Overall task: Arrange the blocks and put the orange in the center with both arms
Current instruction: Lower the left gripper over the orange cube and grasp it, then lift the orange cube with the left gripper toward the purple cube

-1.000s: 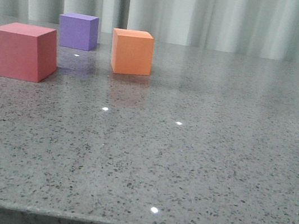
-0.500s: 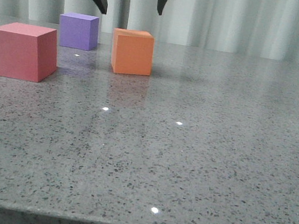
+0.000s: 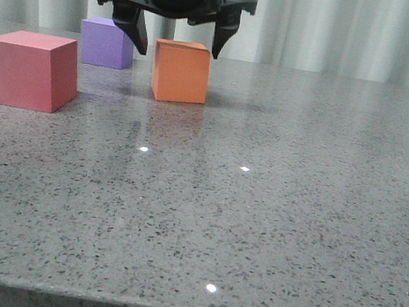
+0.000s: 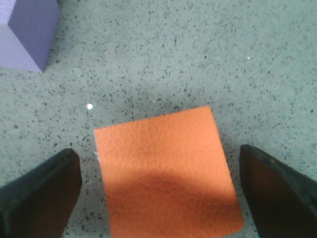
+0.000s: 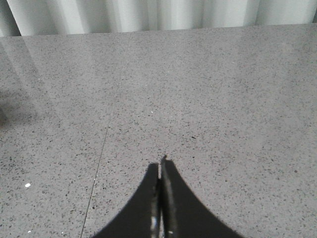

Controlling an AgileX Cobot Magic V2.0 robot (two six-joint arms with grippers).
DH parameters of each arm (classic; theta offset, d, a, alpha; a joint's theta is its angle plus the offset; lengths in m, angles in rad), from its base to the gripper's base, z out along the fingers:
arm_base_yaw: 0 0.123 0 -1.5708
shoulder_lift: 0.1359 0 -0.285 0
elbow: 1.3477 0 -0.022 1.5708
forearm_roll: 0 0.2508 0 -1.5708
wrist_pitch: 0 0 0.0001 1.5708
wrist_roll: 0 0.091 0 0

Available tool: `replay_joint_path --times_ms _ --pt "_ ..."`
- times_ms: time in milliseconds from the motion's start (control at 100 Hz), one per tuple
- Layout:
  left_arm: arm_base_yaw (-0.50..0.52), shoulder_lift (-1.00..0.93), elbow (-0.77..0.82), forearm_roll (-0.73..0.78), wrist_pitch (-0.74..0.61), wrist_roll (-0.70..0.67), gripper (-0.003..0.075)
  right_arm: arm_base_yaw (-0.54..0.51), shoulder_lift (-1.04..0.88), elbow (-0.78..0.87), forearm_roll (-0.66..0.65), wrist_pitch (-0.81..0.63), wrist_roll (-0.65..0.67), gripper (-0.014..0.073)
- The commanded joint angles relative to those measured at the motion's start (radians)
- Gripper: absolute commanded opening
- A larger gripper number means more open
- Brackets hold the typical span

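Observation:
The orange cube (image 3: 180, 71) stands on the grey table at the back left; it fills the lower middle of the left wrist view (image 4: 166, 171). My left gripper (image 3: 178, 47) hangs open just above it, one finger (image 3: 136, 30) on each side, not touching; the fingers (image 4: 39, 193) also show dark in the left wrist view. The purple cube (image 3: 107, 43) sits behind and left of the orange one, partly hidden by the left finger, and shows in the left wrist view (image 4: 27, 32). The pinkish-red cube (image 3: 32, 69) stands nearer, at the far left. My right gripper (image 5: 161, 163) is shut and empty over bare table.
The speckled grey table (image 3: 258, 209) runs to a front edge at the bottom of the front view. A pale curtain (image 3: 349, 28) hangs behind the table. A thin seam line (image 5: 99, 163) crosses the table under the right gripper.
My left gripper has come down from the top of the front view and now straddles the orange cube from above. The three cubes have not moved.

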Motion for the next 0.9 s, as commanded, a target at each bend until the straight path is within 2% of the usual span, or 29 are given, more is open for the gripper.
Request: replay_joint_path --times_ms 0,230,350,420,630,710,890 --pt "-0.008 -0.049 -0.035 0.039 -0.044 -0.015 0.0604 -0.007 0.002 -0.028 -0.021 -0.08 -0.003 -0.0069" --pt "-0.008 -0.029 -0.035 0.052 -0.048 -0.015 0.0604 -0.007 0.002 -0.028 -0.021 -0.08 -0.003 -0.0069" --pt "-0.008 -0.022 -0.035 0.055 -0.05 -0.015 0.0573 -0.007 0.002 -0.028 -0.021 -0.08 -0.003 -0.0069" --pt "-0.008 -0.02 -0.035 0.055 -0.05 -0.015 0.0528 -0.007 0.002 -0.028 -0.021 -0.08 -0.003 -0.0069" --pt "-0.008 -0.018 -0.035 0.053 -0.043 -0.013 0.0326 -0.007 0.002 -0.028 -0.021 -0.08 -0.003 -0.0069" --pt "-0.01 -0.02 -0.046 0.037 -0.022 0.026 0.0292 -0.007 0.002 -0.028 -0.021 -0.08 -0.003 -0.0069" --pt "-0.01 -0.053 -0.107 -0.036 0.035 0.222 0.0293 -0.007 0.002 -0.028 -0.021 -0.08 -0.003 -0.0069"
